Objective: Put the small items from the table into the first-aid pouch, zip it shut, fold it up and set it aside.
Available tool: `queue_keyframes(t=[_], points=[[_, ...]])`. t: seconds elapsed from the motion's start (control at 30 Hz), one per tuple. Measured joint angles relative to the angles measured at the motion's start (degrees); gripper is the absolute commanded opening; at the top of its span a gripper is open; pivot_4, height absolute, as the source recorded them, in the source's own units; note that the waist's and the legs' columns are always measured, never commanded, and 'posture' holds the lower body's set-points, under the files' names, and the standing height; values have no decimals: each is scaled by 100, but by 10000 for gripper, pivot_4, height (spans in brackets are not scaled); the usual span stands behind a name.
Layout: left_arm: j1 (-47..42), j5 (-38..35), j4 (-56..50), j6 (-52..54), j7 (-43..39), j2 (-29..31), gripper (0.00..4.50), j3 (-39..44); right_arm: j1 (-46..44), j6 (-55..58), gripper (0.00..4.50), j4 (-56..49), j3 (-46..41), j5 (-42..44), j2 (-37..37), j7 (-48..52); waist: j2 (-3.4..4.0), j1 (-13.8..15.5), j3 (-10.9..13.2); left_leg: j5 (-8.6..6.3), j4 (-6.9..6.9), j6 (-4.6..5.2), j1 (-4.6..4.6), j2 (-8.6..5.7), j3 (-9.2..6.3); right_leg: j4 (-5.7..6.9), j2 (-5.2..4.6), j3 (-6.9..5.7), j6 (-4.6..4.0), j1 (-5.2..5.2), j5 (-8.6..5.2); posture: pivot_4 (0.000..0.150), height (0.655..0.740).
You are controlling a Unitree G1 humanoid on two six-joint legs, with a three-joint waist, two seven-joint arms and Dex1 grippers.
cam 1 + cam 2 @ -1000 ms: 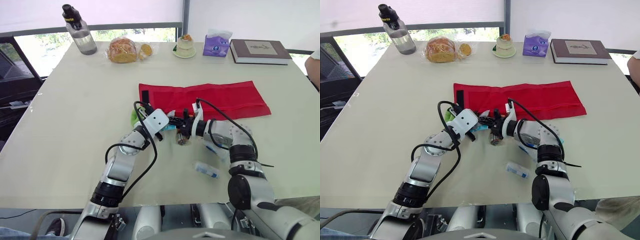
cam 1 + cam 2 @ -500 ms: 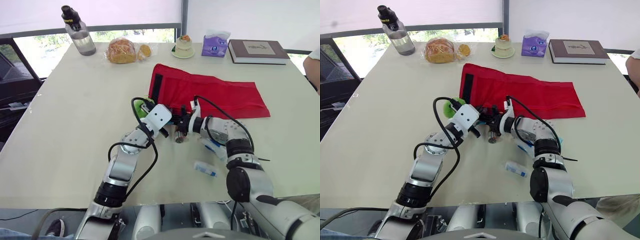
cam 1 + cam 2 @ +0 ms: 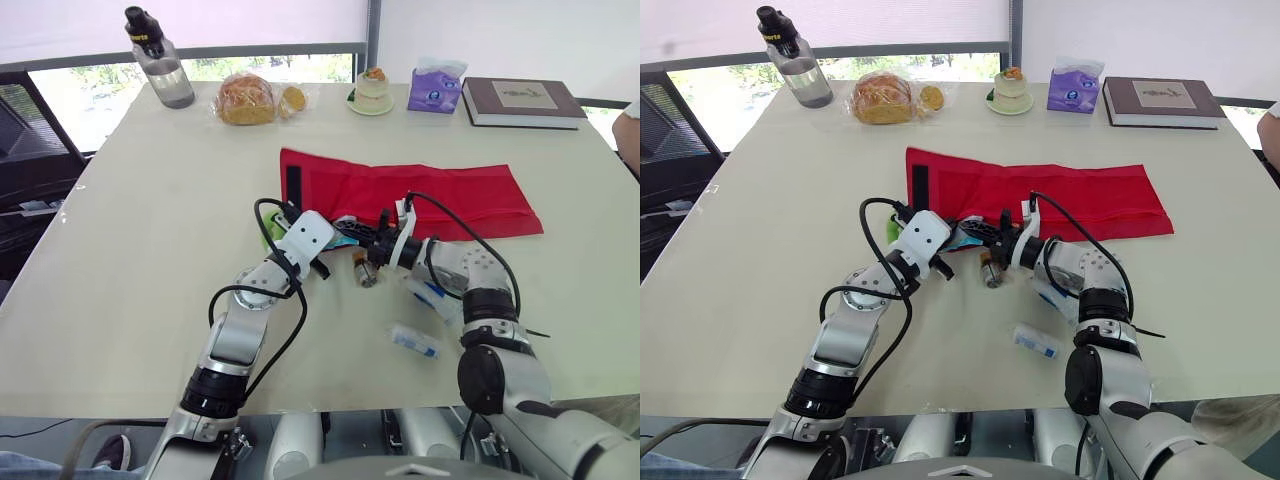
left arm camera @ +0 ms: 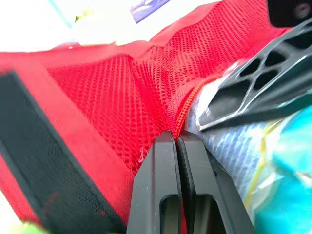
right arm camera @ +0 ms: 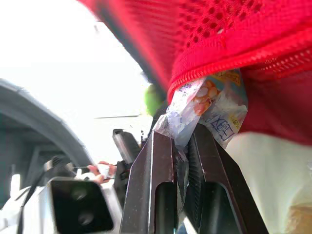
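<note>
The first-aid pouch is a long, flat red band of fabric with a netted mesh face, a red zip along its near edge and a black strip across one end, lying on the pale table. The left gripper is pressed narrow, pinching the mesh just beside the zip. The right gripper clamps a crinkled clear plastic packet with printed lettering, its top tucked under the zip edge at the pouch's mouth. Near the pouch's zip edge lie a small brown roll, a blue-and-white sachet and a small pale tube.
</note>
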Motion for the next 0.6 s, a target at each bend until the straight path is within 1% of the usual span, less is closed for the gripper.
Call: queue_keyframes(t=[0.13, 0.3, 0.4, 0.6], points=[[50, -207, -9, 10, -154, -21, 424, -2, 34, -104, 0, 0, -60, -42, 57, -37, 1, -5, 1, 0, -2, 0, 0, 0, 1, 0, -1, 1, 0, -2, 0, 1500, 7400], [109, -680, -123, 293, -283, -206, 424, 138, 70, -362, 0, -115, -32, -211, 100, -35, 1, -4, 1, 0, 0, 0, 1, 0, 1, 0, 0, 1, 0, -2, 0, 1500, 7400], [109, -861, -147, 468, -283, -274, 424, 201, 71, -405, 0, -163, 44, -297, 100, -19, 1, -4, 1, 0, 2, 0, 2, 0, 1, 1, 1, 2, 0, -2, 0, 1500, 7400], [104, -1158, -313, 674, -318, -371, 424, 286, 169, -929, 0, -482, 350, -719, 164, 122, 1, -4, 0, 0, 5, 0, 7, 0, 1, 3, 2, 3, 1, 2, 0, 1500, 7400]])
